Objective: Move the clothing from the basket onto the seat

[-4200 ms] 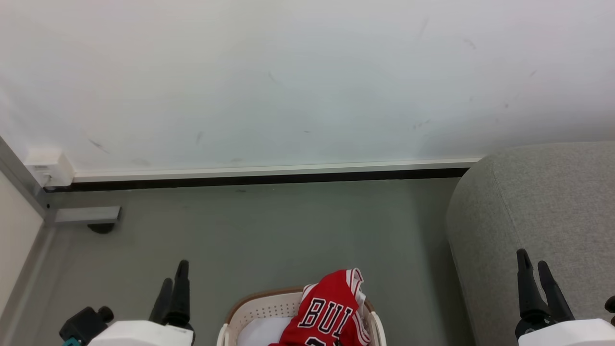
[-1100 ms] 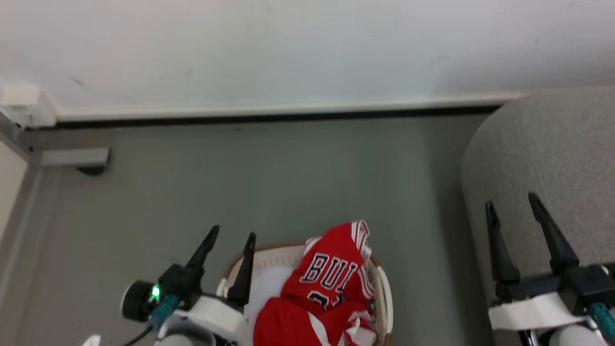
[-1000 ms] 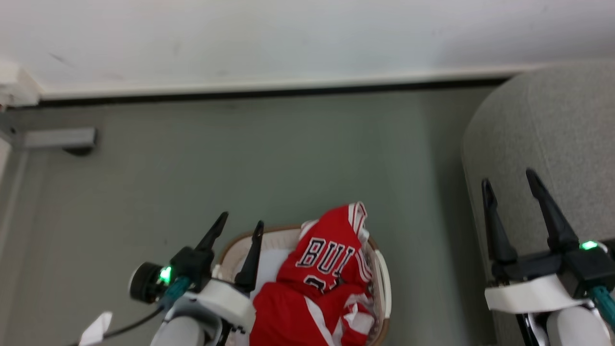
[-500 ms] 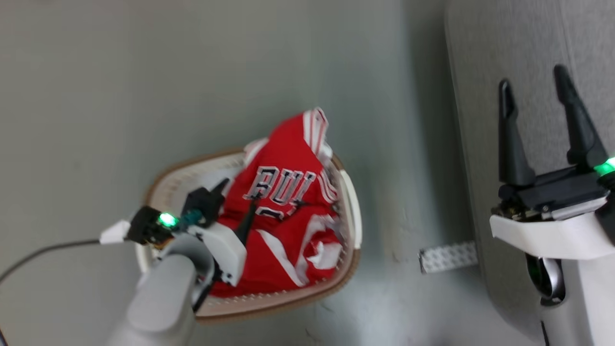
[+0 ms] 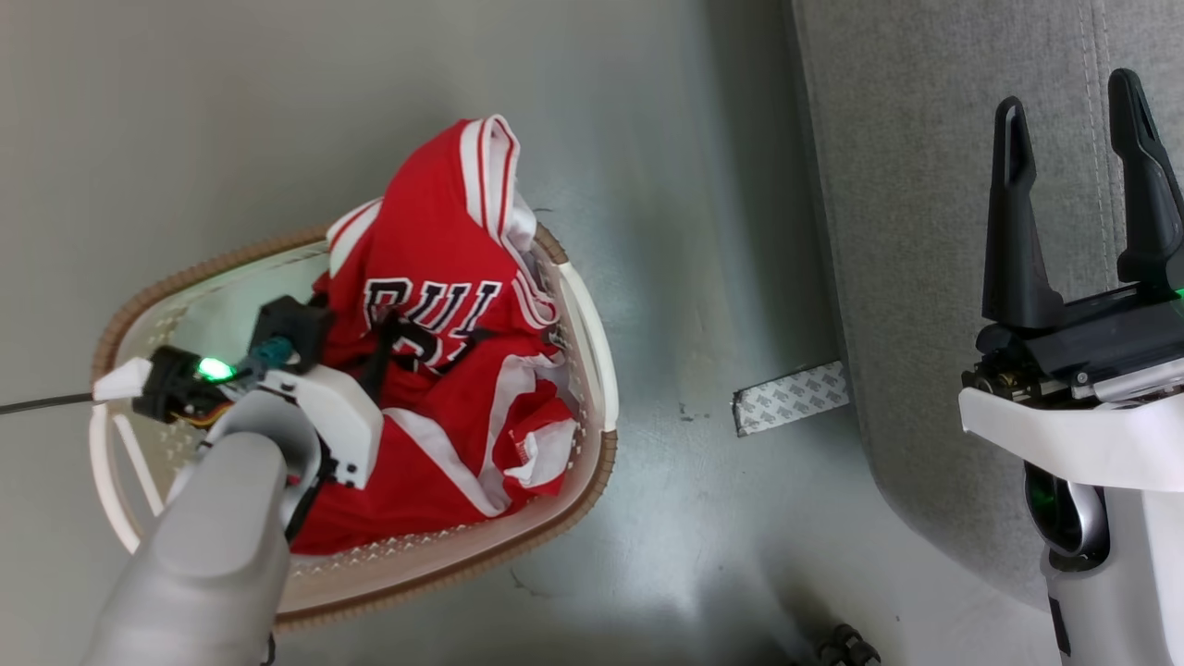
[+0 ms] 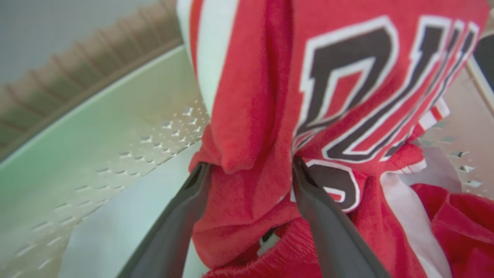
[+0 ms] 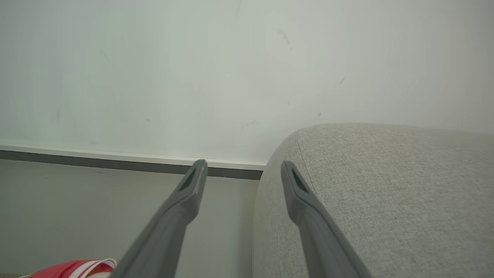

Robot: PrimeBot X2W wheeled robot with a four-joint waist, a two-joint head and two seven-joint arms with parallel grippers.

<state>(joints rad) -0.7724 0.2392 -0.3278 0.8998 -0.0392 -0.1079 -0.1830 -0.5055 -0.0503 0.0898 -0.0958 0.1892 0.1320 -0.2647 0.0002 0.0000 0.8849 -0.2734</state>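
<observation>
A smooth grey-green floor (image 5: pixel 370 92) carries a short strip of white tape printed with small grey marks (image 5: pixel 792 398), lying flat and slightly tilted. A small dark ribbed object (image 5: pixel 844 645) sits at the head view's bottom edge. At the floor's far edge, a white skirting board (image 7: pixel 115 156) over a dark band (image 7: pixel 96 164) meets a scuffed white wall (image 7: pixel 231 58).

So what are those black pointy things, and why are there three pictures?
They are a robot's fingers. It has two arms, each ending in a gripper with two long dark fingers. One picture comes from a camera on its head, looking down at the floor. The other two come from cameras on its wrists, looking along the fingers. On the floor stands a laundry basket full of red sports clothing, with a BUL jersey on top. The left gripper has its open fingers either side of a fold of that jersey. The right gripper is open, holding nothing, by the grey seat.
</observation>
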